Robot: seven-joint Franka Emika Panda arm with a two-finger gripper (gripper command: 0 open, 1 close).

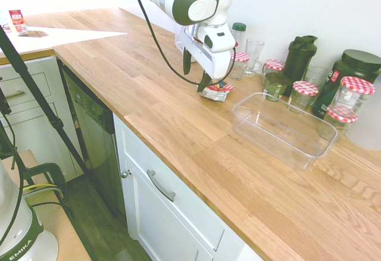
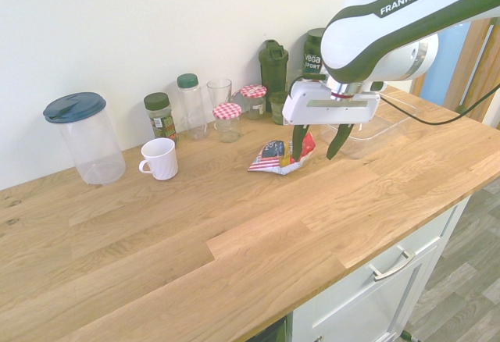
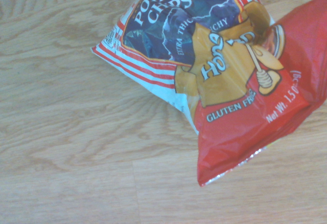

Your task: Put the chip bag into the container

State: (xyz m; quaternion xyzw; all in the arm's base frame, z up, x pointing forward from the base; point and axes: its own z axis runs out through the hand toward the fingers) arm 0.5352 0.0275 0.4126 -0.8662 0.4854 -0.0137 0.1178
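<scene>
Worktop: a long pale-wood butcher-block counter (image 1: 178,124) over white drawers, carrying everything below.
Arm: the white Franka arm (image 2: 391,30) reaches in over the counter, its wrist pointing steeply down.
Container: the large clear rectangular plastic tub (image 1: 284,129) with rounded corners and low walls sits on the wood, close beside the bag, with nothing seen inside it.
Back row: a dark green shaker bottle (image 1: 299,57), red-checked-lid glass jars (image 1: 305,94) and a clear drinking glass (image 1: 253,55) stand along the wall; a white mug (image 2: 160,158) and a blue-lidded clear jug (image 2: 82,135) stand further along.
Gripper: the two-finger gripper (image 2: 319,140) hangs over the bag, dark fingers (image 2: 299,142) spread wide, holding nothing.
Chip bag: the small crinkled packet (image 2: 279,157) in red, blue and yellow print lies flat on the wood beneath the fingers; the wrist view (image 3: 225,75) reads "POTATO CHIPS".
</scene>
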